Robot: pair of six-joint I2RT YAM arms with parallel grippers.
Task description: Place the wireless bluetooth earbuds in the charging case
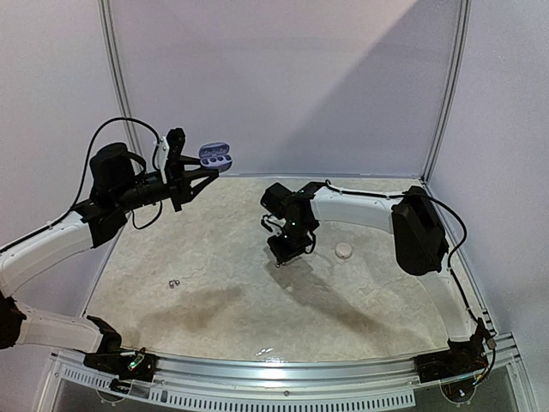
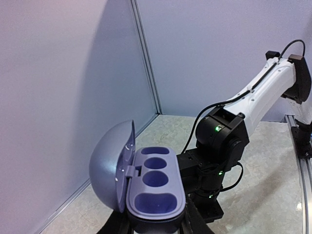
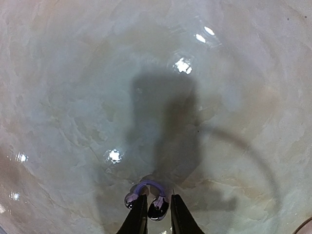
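Note:
My left gripper is shut on the open purple charging case and holds it high above the table's back left. In the left wrist view the case stands lid-up with its wells bare, gripped low by the left gripper. My right gripper points down at the table's middle. In the right wrist view the right gripper has its narrow jaws still open around one shiny dark bulb of a clip-shaped earbud with a purple arch, low over the table. Another tiny dark earbud lies on the left of the table.
A small whitish round object lies on the table right of my right gripper. Grey walls and metal posts enclose the back and sides. The marbled tabletop has a metal rail along its near edge.

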